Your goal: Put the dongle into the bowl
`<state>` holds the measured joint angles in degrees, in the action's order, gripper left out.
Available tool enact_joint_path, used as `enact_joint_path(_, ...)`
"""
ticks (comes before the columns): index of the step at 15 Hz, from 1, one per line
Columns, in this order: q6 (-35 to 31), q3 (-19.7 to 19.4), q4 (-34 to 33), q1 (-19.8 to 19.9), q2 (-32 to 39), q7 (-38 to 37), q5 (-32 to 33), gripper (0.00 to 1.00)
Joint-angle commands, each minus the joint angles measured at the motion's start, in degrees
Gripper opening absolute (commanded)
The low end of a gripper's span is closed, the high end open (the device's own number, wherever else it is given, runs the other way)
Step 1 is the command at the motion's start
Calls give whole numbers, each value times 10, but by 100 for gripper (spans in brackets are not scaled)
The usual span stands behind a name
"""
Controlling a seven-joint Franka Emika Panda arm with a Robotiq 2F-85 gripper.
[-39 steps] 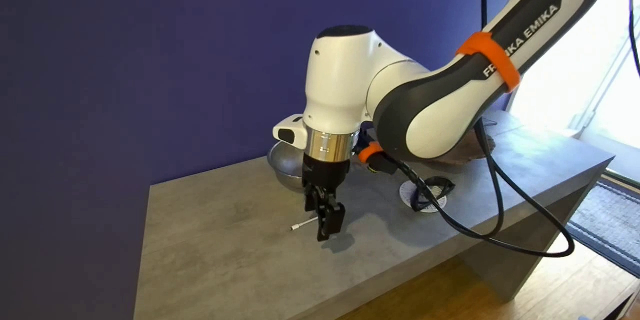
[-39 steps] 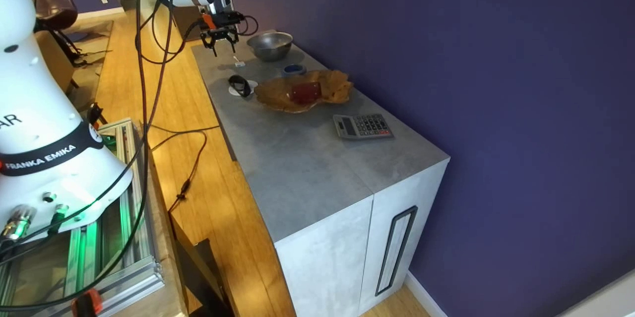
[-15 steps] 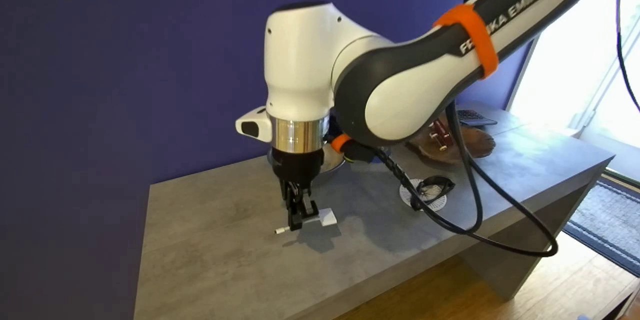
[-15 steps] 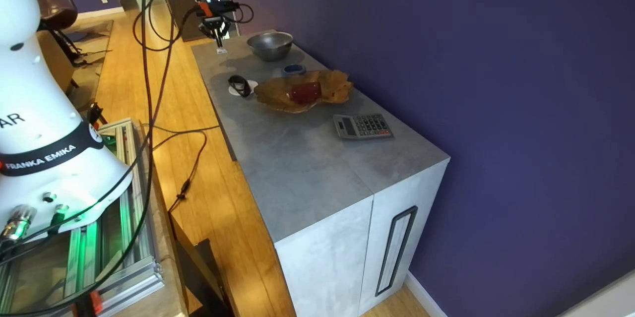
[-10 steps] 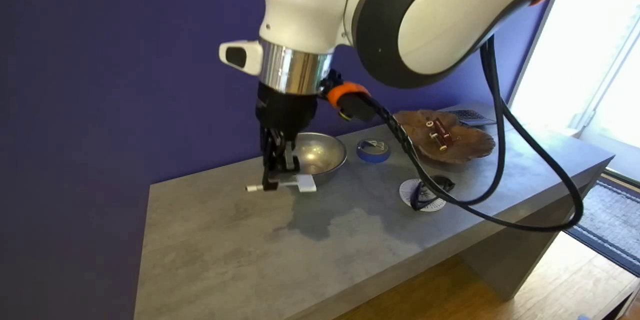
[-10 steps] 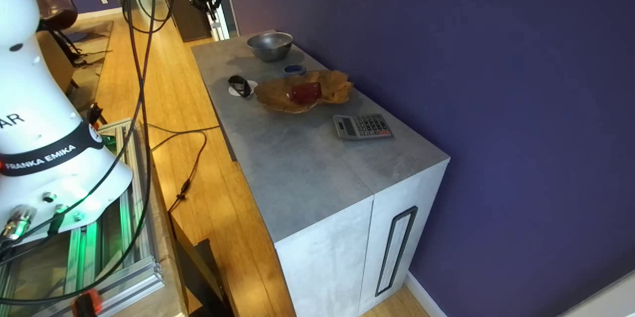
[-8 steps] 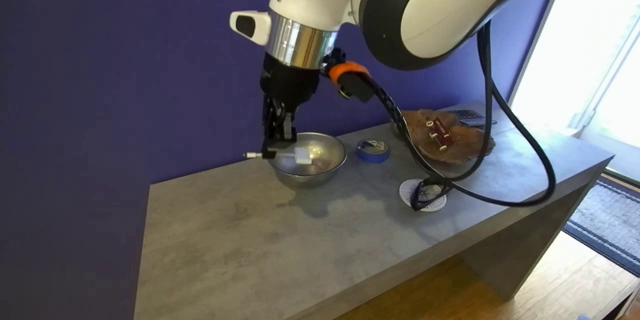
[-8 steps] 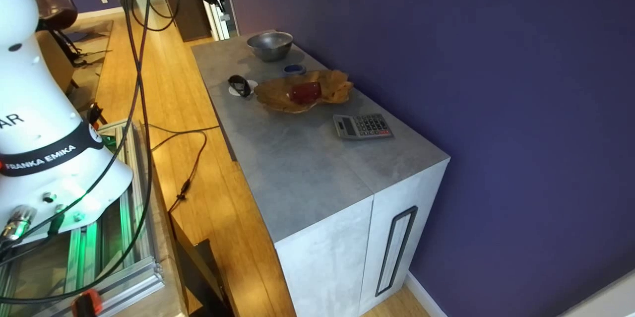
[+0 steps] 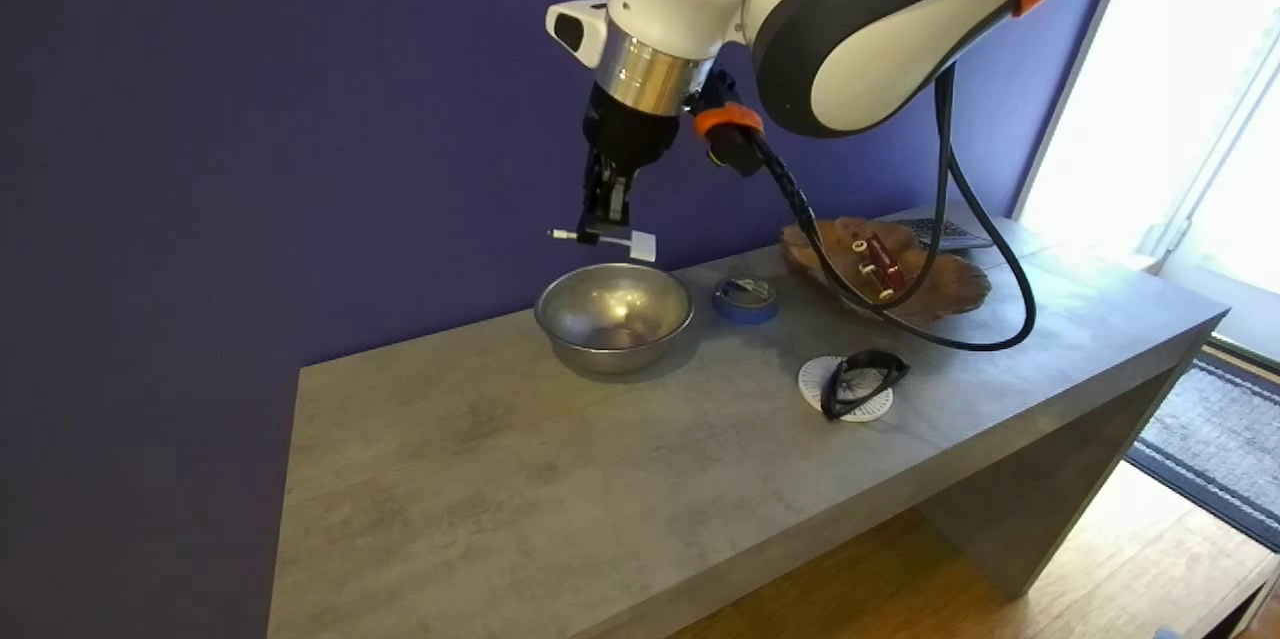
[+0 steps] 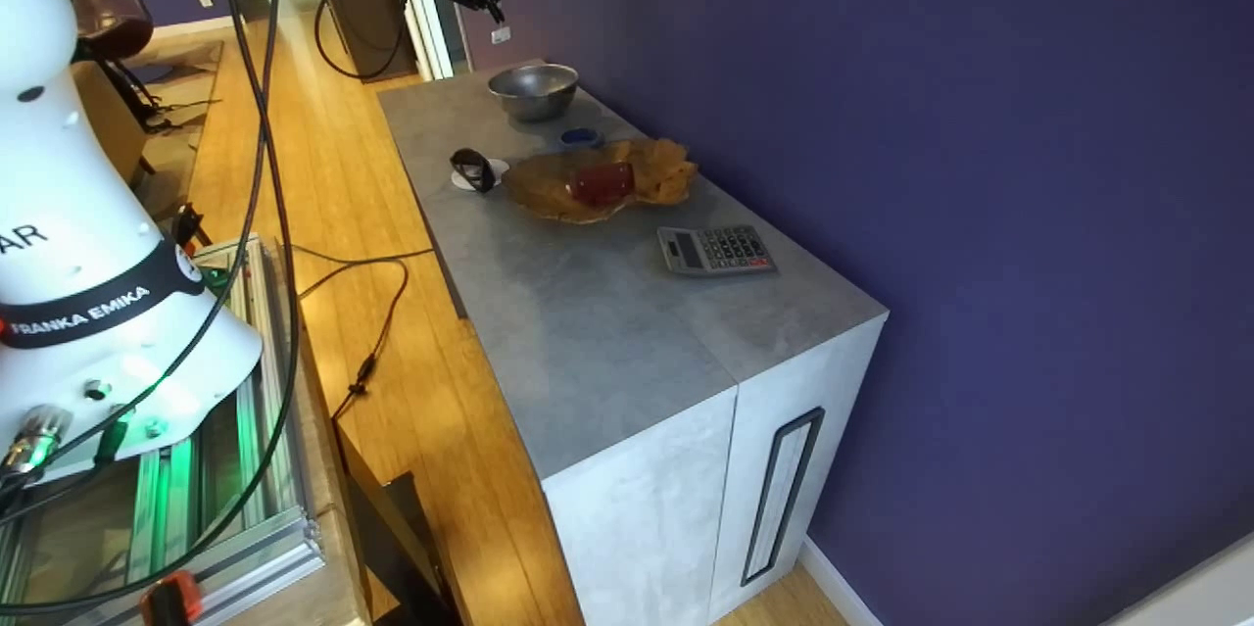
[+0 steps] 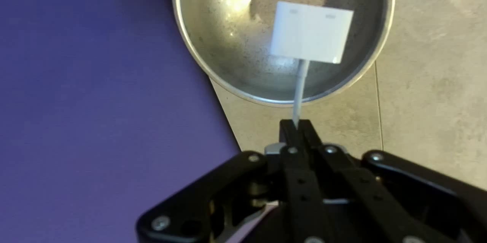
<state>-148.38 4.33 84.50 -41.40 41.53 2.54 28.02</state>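
Observation:
The dongle [image 9: 643,246], a white flat block on a thin white cable with a small plug end, hangs in the air. My gripper [image 11: 296,123] is shut on its cable, as the wrist view shows. The white block [image 11: 312,32] sticks out ahead of the fingertips and appears over the inside of the bowl. The silver metal bowl [image 9: 612,359] stands on the table near the wall, with nothing visible in it. In an exterior view the gripper [image 9: 590,231] is above the bowl's back rim. Dongle [image 10: 501,35] and bowl [image 10: 534,105] also show apart in an exterior view.
A purple wall [image 9: 400,169] runs close behind the bowl. Beside the bowl lies a blue ring [image 9: 745,311]. Farther along are a brown wooden tray [image 9: 945,294] with a red item, a black-and-white object [image 9: 835,399] and a calculator [image 10: 720,249]. Cables loop from the arm.
The dongle lay on the table with the gripper open above it. The gripper then shut on its cable, lifted it, and carried it up and over to the bowl.

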Motion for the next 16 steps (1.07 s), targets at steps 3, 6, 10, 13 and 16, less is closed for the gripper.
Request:
enact_joint_path(3, -16, 13, -39, 44, 58, 1, -54, 1)
enact_joint_path(6, -27, 29, -58, 72, 89, 10, -86, 1)
enact_joint_path(10, -18, 49, -79, 85, 121, 15, -106, 1)
enact_joint_path(13, -23, 54, -94, 82, 141, 14, -109, 1)
enact_joint_path(16, -38, 54, -120, 80, 166, 20, -105, 1)
